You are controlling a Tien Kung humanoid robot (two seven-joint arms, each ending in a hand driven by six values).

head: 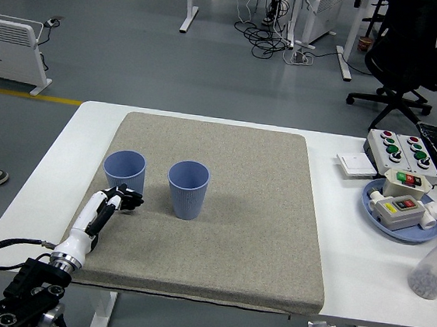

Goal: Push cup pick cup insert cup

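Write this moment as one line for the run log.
left hand: fingers curled, at near side of left cup | right cup: upright on mat | right hand: unseen

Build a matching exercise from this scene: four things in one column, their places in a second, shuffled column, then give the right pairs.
Things
1. left cup
2. right cup
3. left robot hand
4. blue tray

Places
A. on the bare white table to the right of the mat, holding button boxes
B. standing upright near the middle of the grey mat
C. low over the mat, just in front of a cup's base
D. upright on the mat's left part, nearest the hand

Pairs: 1-D, 2-B, 3-C, 4-A
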